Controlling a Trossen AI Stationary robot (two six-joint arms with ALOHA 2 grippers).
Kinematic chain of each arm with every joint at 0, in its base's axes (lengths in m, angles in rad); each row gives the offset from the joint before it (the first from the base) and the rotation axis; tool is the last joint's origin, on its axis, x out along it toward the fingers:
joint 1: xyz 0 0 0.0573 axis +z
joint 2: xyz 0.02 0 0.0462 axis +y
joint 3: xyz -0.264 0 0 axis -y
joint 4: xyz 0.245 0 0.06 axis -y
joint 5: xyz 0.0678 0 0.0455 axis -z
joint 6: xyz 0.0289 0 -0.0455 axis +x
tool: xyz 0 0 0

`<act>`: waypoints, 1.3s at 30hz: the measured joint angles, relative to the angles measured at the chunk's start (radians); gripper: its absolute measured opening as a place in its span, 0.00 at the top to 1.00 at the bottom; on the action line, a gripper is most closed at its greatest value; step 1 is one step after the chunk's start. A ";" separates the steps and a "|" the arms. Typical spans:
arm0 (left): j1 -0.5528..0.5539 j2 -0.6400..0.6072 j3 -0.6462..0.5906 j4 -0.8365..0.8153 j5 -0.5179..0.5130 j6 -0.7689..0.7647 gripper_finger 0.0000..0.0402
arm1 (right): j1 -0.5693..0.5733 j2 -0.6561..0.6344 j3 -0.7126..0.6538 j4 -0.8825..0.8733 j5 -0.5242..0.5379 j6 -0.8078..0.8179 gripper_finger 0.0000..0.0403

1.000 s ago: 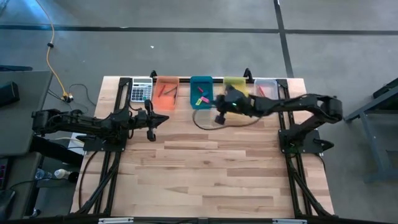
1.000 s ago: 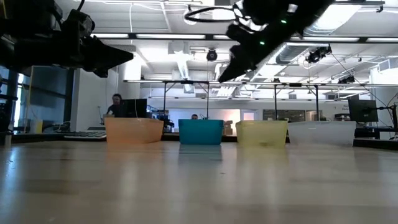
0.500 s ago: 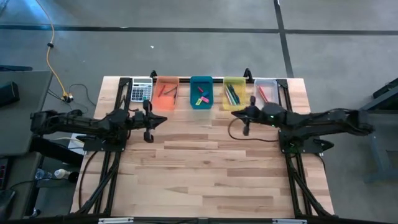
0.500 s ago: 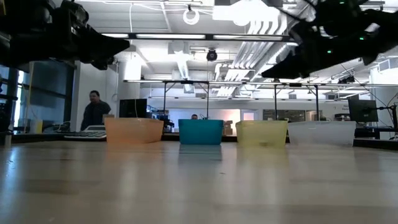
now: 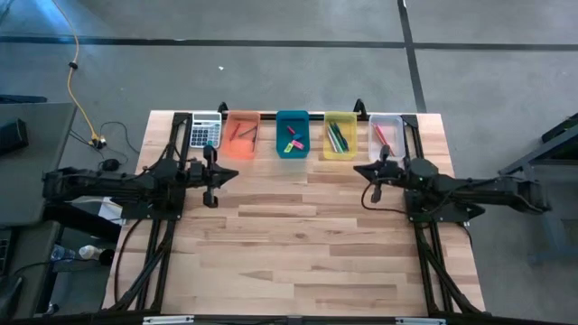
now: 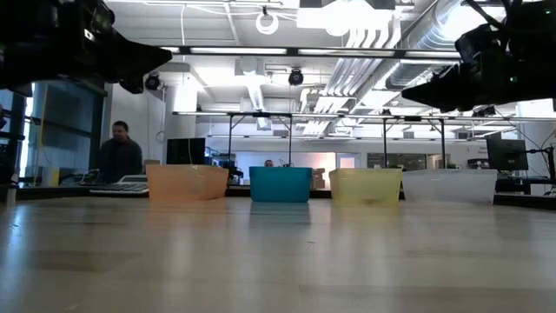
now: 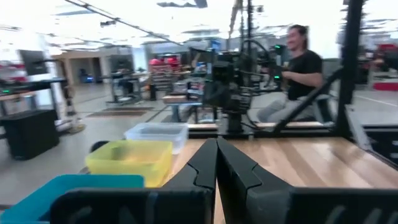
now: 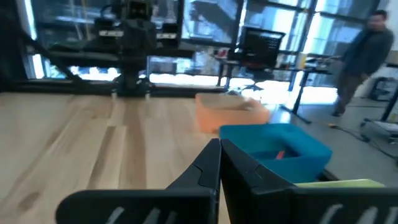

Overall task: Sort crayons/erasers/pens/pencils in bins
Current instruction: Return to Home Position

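**Sorting looks finished; both arms heading for rest**

My right gripper (image 8: 220,148) is closed with nothing in it; its two dark fingers (image 8: 200,173) meet edge to edge along their length. It hangs above the table (image 5: 298,244), near the front of the clear bin (image 5: 386,133) and apart from it. My left gripper (image 7: 216,148) is the same, pressed together and empty, and it sits on the opposite side, in front of the grey calculator (image 5: 206,132) and the orange bin (image 5: 241,135).

The four bins stand in a row along the far edge. They are small rectangular tubs of thin translucent plastic with slightly flared walls. The orange bin holds the pencils (image 5: 244,132), very thin straight sticks. The teal bin (image 5: 292,134) holds the erasers (image 5: 291,141), stubby pink and yellow-green blocks. The yellow bin (image 5: 340,135) holds the pens (image 5: 337,137), slim and smooth-bodied. The clear bin holds a red stick (image 5: 380,135), which I take to be a crayon.

I see nothing loose on the pale, planked wood, so I judge the sorting done and the step in hand to be the return to rest. The next move calls only for folding each arm to its home pose with the fingers kept closed, staying high enough to clear the light tubs, which a nudge would slide easily.

A person (image 6: 120,156) stands in the room beyond the table.
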State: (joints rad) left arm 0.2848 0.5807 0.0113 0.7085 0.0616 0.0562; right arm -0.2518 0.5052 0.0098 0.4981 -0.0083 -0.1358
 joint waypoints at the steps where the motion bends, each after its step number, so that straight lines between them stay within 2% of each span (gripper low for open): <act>1: 0.005 -0.014 0.000 -0.012 -0.013 0.000 1.00 | -0.008 -0.020 0.000 -0.017 0.001 0.001 1.00; 9: 0.110 -0.138 0.000 -0.156 -0.078 -0.011 1.00 | -0.106 -0.176 0.000 -0.194 0.004 -0.003 1.00; 12: 0.168 -0.190 0.000 -0.191 -0.074 -0.022 1.00 | -0.155 -0.225 0.000 -0.267 -0.004 0.005 1.00; 19: 0.287 -0.313 0.000 -0.353 0.021 -0.101 1.00 | -0.243 -0.331 0.000 -0.354 -0.057 0.056 1.00; 25: 0.333 -0.463 0.000 -0.486 0.036 -0.097 1.00 | -0.252 -0.452 0.000 -0.470 -0.022 0.066 1.00; 29: 0.341 -0.581 0.000 -0.556 0.081 -0.100 1.00 | -0.252 -0.505 0.000 -0.466 -0.005 0.057 1.00; 34: 0.342 -0.578 0.001 -0.557 0.166 -0.132 1.00 | -0.252 -0.505 0.000 -0.470 0.009 0.061 1.00; 39: 0.343 -0.578 0.001 -0.570 0.191 -0.157 1.00 | -0.253 -0.501 0.000 -0.478 0.034 0.033 1.00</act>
State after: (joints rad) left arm 0.6273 0.0029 0.0120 0.1385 0.2525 -0.1013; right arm -0.5045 0.0040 0.0093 0.0206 0.0261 -0.1025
